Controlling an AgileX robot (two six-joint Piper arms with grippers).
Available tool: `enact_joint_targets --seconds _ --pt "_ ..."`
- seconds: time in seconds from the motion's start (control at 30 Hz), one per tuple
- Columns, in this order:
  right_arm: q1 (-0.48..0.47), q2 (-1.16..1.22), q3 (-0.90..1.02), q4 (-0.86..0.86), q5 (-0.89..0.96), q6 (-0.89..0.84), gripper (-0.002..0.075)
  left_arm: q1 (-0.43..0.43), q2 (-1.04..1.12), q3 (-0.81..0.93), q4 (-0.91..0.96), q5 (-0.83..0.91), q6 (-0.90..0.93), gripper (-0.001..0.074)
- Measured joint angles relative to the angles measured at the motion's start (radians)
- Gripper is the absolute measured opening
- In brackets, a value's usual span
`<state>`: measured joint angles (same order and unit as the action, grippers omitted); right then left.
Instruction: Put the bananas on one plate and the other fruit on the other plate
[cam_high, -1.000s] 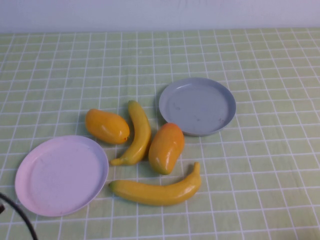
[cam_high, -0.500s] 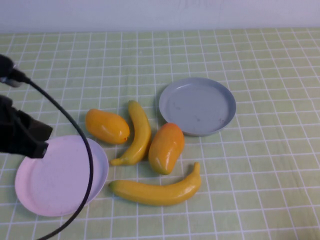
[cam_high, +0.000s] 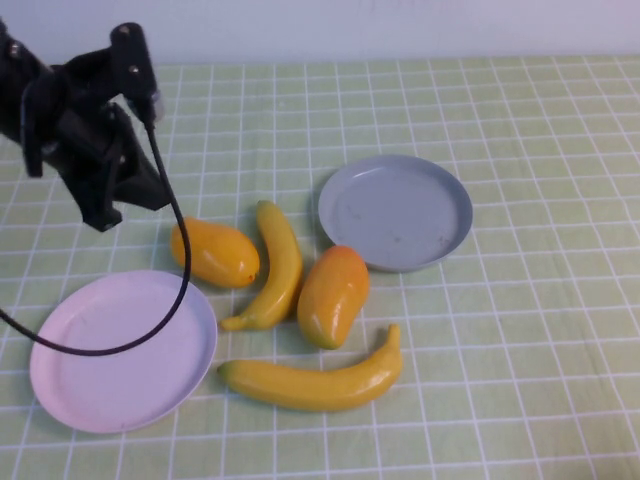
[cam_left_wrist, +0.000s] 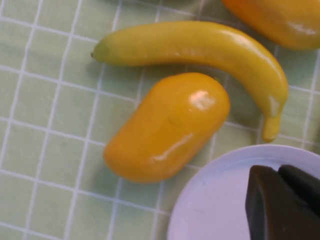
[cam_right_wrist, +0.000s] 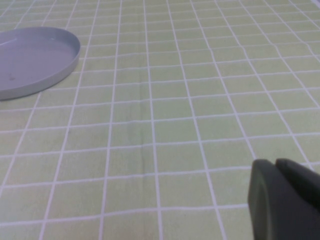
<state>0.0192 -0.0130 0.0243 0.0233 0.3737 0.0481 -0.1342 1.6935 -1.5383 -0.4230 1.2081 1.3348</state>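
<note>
Two plates sit on the green checked cloth (cam_high: 520, 120): a shallow pale pink plate (cam_high: 122, 350) at left and a rimmed grey-blue plate (cam_high: 395, 211) at right. Between them lie two glossy oval mangoes (cam_high: 213, 252) and two long curved bananas (cam_high: 278, 266). The left gripper (cam_high: 105, 195) hovers above the left mango, empty; fingers fully closed. The right gripper (cam_right_wrist: 287, 200) hangs over bare cloth, likewise fully closed.

No readable text, labels, brands or nos. anywhere (fruit, plates, cloth and grippers all plain, no markings).
</note>
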Motion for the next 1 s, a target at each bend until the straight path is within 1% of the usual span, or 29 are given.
enact_joint_targets --seconds 0.13,0.17,0.23,0.33,0.4,0.43,0.47,0.5,0.57,0.67,1.0 --pt "0.0 0.0 0.0 0.0 0.0 0.0 -0.0017 -0.066 0.095 -0.096 0.058 0.004 0.079 0.0013" --pt "0.0 0.0 0.0 0.0 0.0 0.0 -0.0017 -0.088 0.112 -0.11 0.081 0.004 0.087 0.0031" --pt "0.0 0.0 0.0 0.0 0.0 0.0 -0.0017 -0.129 0.142 -0.126 0.128 0.006 0.096 0.0097" --pt "0.0 0.0 0.0 0.0 0.0 0.0 -0.0017 -0.165 0.189 -0.128 0.18 -0.012 0.1 0.0282" --pt "0.0 0.0 0.0 0.0 0.0 0.0 -0.0017 -0.174 0.224 -0.128 0.202 -0.047 0.1 0.0438" --pt "0.0 0.0 0.0 0.0 0.0 0.0 -0.0017 -0.174 0.241 -0.128 0.211 -0.064 0.1 0.0502" --pt "0.0 0.0 0.0 0.0 0.0 0.0 -0.0017 -0.174 0.256 -0.128 0.219 -0.085 0.1 0.0548" --pt "0.0 0.0 0.0 0.0 0.0 0.0 -0.0017 -0.174 0.269 -0.128 0.223 -0.105 0.1 0.0578" --pt "0.0 0.0 0.0 0.0 0.0 0.0 -0.0017 -0.174 0.286 -0.128 0.232 -0.126 0.118 0.0606" --pt "0.0 0.0 0.0 0.0 0.0 0.0 -0.0017 -0.174 0.304 -0.13 0.235 -0.139 0.164 0.0623" --pt "0.0 0.0 0.0 0.0 0.0 0.0 -0.0017 -0.174 0.32 -0.132 0.253 -0.171 0.234 0.0629"
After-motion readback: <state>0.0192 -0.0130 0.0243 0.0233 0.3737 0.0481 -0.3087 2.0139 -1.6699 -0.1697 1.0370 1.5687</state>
